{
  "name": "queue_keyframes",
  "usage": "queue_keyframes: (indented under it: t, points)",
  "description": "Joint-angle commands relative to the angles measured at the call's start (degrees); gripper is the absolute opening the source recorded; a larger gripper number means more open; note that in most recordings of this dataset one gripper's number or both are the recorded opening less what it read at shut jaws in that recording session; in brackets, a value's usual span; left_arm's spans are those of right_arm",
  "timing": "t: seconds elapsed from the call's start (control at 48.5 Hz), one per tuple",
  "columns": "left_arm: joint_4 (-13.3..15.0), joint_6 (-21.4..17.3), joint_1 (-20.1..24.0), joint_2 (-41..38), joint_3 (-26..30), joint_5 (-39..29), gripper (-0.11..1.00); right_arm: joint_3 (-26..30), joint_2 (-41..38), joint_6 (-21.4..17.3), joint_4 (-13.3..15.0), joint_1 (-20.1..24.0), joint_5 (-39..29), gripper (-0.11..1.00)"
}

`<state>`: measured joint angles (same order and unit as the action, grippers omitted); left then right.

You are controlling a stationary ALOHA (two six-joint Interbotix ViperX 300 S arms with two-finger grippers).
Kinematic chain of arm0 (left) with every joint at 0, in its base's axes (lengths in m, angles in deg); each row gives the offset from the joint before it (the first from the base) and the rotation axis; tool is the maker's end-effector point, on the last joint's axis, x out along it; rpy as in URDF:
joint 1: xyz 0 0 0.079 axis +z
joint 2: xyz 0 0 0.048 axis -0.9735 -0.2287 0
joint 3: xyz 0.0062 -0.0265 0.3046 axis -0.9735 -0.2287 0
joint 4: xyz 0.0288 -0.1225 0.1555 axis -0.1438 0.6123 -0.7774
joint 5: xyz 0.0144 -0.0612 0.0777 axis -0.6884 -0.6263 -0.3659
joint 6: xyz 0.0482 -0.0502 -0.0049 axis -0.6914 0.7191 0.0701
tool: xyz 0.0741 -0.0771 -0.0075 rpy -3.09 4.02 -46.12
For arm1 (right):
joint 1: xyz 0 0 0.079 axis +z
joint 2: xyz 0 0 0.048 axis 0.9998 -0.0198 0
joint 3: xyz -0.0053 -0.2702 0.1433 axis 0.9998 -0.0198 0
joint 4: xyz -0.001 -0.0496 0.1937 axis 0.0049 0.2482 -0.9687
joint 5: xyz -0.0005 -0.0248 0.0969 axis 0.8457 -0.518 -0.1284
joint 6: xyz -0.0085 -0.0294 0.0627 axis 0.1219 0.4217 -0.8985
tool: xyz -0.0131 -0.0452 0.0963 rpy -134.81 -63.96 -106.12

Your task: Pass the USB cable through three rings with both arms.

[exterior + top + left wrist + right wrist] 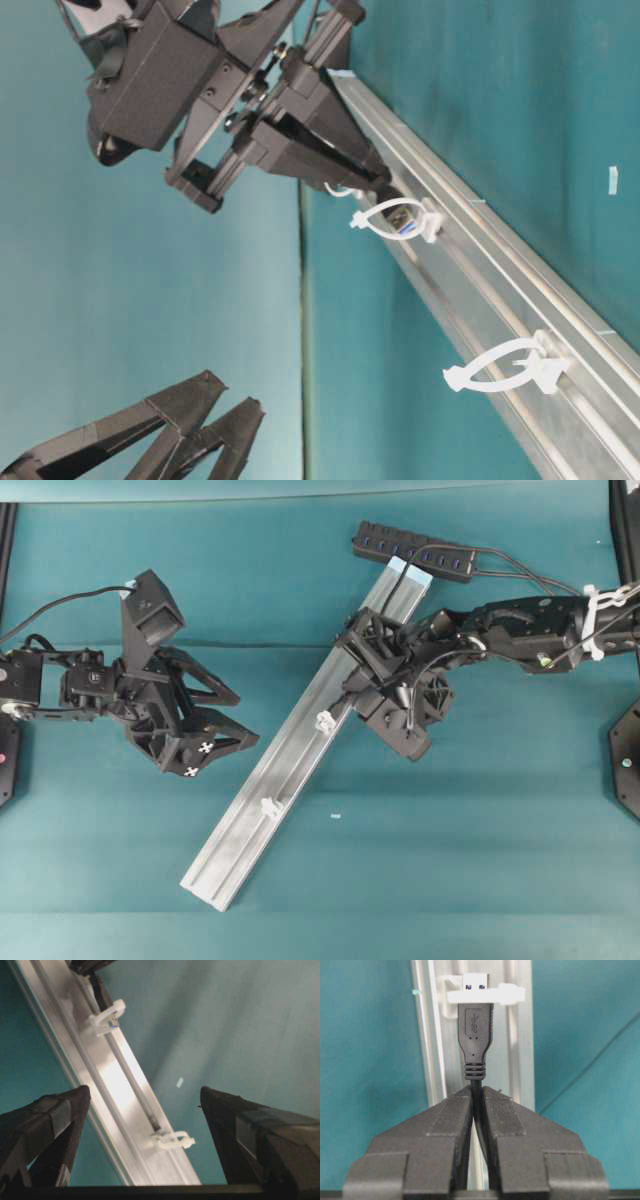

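Note:
In the right wrist view my right gripper (477, 1091) is shut on the dark USB cable just behind its plug (476, 1025). The plug's metal tip sits inside a white ring (510, 994) on the silver rail (432, 1035). Overhead, that gripper (348, 692) lies over the rail (300, 742) above the middle ring (323, 720); a further ring (268, 806) is lower down, and any ring higher up is hidden under the gripper. My left gripper (247, 718) stands open and empty just left of the rail. In its wrist view the lower ring (172, 1141) lies between its fingers (55, 1120).
A black multi-port hub (412, 550) lies at the rail's far end, with cables (520, 575) running right toward the right arm. A tiny white scrap (335, 816) lies on the teal cloth right of the rail.

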<state>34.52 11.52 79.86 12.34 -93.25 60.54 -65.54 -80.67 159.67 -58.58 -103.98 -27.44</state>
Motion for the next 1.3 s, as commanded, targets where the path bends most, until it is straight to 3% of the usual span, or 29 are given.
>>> queue_keyframes:
  t: [0.0, 0.639, 0.866, 1.278]
  points:
    - [-0.18, 0.00, 0.18, 0.26, 1.41, 0.53, 0.95, 0.35, -0.26, -0.09, -0.18, 0.62, 0.00, 0.11]
    - [-0.18, 1.41, -0.18, 0.18, 1.58, 0.62, 0.95, 2.99, -0.88, -0.62, -1.23, 3.08, -1.67, 0.11]
    - [-0.18, 2.81, -0.09, -0.97, 1.76, 0.62, 0.95, 4.13, -0.97, -0.35, -3.96, 3.08, -2.90, 0.11]
    - [-0.18, 2.81, 0.18, -13.97, 6.33, 6.68, 0.95, 4.48, -1.05, -0.53, -4.22, 3.08, -3.34, 0.11]
